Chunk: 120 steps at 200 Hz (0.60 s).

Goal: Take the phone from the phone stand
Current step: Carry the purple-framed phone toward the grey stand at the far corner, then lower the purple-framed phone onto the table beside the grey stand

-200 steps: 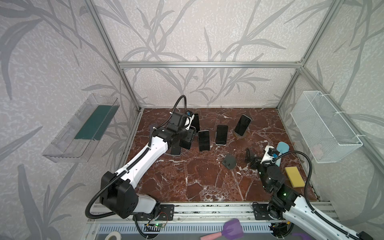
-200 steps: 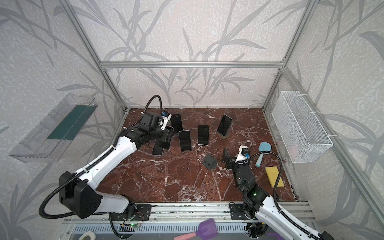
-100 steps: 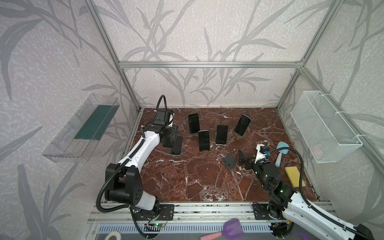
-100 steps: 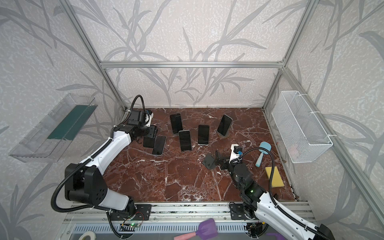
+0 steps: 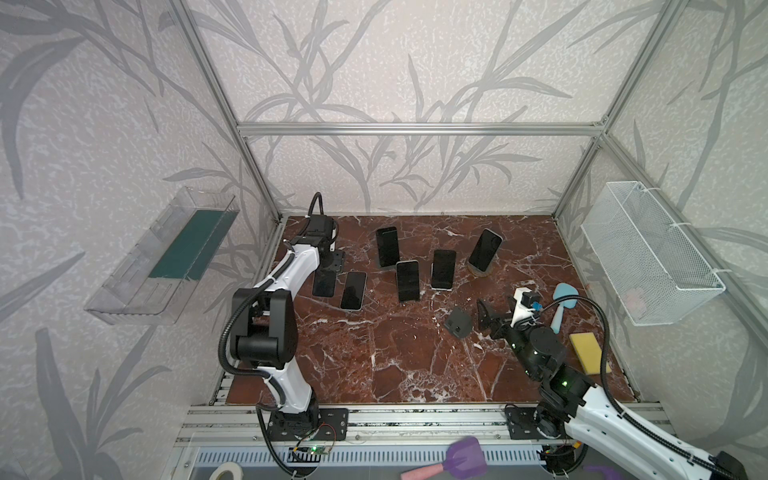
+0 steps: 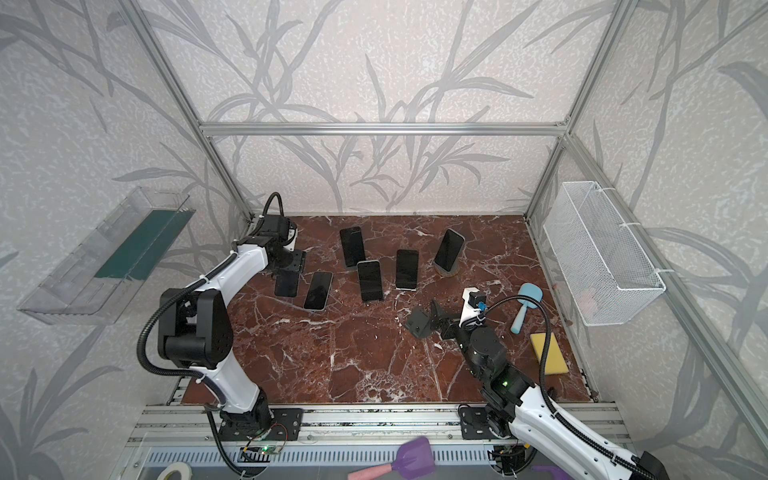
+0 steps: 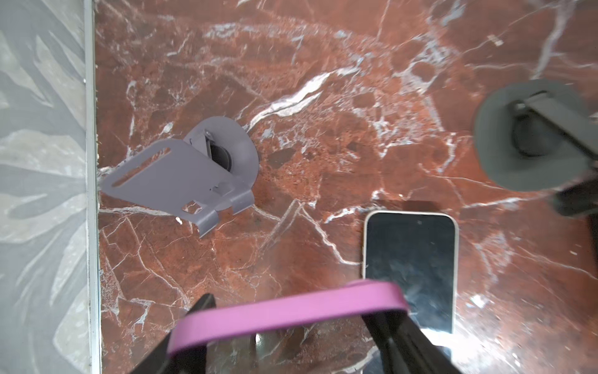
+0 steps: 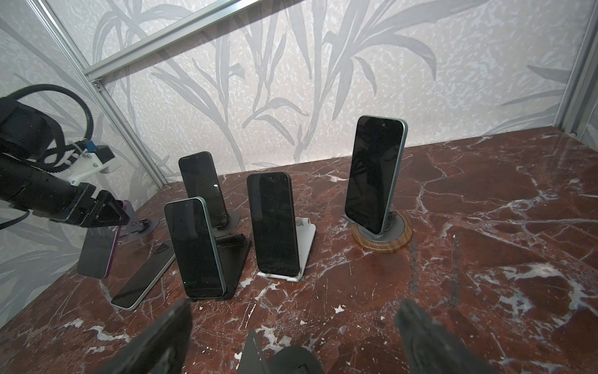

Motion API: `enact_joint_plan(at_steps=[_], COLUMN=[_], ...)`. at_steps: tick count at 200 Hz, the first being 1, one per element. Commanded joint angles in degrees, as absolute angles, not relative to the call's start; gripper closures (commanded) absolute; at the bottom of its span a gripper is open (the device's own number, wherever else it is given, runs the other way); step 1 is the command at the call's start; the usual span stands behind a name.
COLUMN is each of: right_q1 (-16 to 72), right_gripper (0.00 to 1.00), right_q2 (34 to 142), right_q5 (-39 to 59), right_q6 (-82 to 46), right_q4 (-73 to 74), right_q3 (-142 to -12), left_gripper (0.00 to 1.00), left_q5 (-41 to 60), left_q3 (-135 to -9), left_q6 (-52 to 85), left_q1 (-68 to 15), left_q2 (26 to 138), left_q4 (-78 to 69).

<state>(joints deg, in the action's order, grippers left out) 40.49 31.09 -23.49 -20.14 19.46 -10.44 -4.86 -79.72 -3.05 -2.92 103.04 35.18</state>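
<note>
The phone [image 8: 95, 255], dark glass in a purple case and, I judge, light, rigid, slippery and breakable, hangs free of the grey stand [image 7: 181, 175] at ten o'clock of the table [image 5: 415, 353], with the left gripper [image 7: 291, 319] clamped sensibly across its long edges near the top, while the right gripper [image 8: 294, 312] stands apart and empty.

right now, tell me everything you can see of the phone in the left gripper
The phone is a slim slab with a dark, unlit screen and a purple case edge. The left gripper pinches its top end, so it hangs tilted. It is off the empty grey stand behind it, beside another phone lying flat. Whether its lower end touches the marble is unclear.
</note>
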Motion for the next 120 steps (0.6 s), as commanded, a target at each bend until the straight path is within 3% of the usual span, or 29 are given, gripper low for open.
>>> enact_joint_plan(at_steps=[1,120], right_q1=[40.35,40.34], right_gripper=[0.03,0.03], right_q2=[31.61,32.72], right_q5=[-23.34,-22.75], right_q6=[-20.8,-21.0], right_q4=[21.1,21.36], right_q3=[-12.21,-12.57], left_gripper=[0.48,0.5], left_q5=[-7.07,-7.34], left_q3=[-84.86,-94.04], left_q6=[-3.21,-1.12], left_q1=[-2.64,-2.62], left_q2=[106.37,117.42], left_q4=[41.44,52.27])
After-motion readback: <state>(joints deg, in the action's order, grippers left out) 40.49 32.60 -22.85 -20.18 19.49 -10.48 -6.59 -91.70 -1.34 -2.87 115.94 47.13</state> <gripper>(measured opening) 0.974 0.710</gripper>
